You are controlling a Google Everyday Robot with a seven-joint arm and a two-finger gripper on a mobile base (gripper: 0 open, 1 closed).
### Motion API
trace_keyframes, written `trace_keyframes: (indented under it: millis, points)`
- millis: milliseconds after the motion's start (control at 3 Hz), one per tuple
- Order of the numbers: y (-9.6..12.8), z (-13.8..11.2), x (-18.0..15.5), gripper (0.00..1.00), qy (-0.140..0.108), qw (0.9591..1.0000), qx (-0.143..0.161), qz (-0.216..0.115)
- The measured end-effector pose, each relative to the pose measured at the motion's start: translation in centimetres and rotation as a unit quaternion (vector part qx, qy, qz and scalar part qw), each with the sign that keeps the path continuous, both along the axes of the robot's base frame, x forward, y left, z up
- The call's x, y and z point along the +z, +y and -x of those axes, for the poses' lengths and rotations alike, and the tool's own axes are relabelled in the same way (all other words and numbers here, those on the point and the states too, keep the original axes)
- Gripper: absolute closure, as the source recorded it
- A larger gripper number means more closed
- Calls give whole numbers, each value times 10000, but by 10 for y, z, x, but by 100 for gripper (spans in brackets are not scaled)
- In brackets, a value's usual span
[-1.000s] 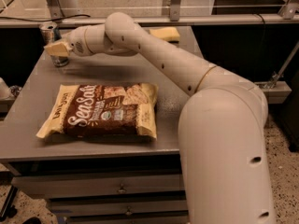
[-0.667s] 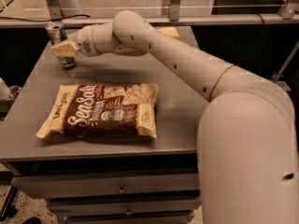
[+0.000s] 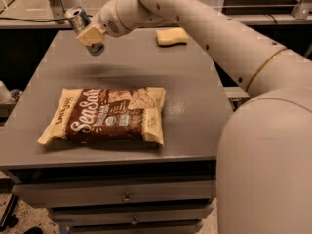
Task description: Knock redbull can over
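Can: slim blue-and-silver metal redbull can [image 3: 76,18], tilted, far left above grey bench [image 3: 195,82].
Gripper: gripper [image 3: 91,34] at can's middle; closed on it.
Handling: likely light, stiff, slippery; push near top.

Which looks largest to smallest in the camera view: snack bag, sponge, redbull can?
1. Snack bag, clearly largest.
2. Sponge and redbull can: similar; the gripper at the table's far left hides the can's middle, so unranked.

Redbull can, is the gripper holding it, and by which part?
Yes, by the middle. The gripper lies across the middle of the tilted redbull can, above the far left of the table.
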State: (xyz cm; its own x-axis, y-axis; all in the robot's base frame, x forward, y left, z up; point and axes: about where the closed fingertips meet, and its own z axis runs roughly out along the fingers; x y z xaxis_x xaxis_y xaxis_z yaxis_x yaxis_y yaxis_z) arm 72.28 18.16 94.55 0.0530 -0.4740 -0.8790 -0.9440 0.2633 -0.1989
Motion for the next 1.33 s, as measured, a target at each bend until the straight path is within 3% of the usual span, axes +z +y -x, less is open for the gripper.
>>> trace_keyframes:
  millis: [333, 667, 1000, 1333]
  points:
    - [-33, -19, 13, 100, -291, 9968, 69, 741]
    - [-60, -10, 1, 100, -232, 9883, 450, 1438]
    - [-79, 22, -29, 100, 149, 9736, 1050, 2022]
    - [-99, 66, -62, 100, 683, 9492, 1710, 2551]
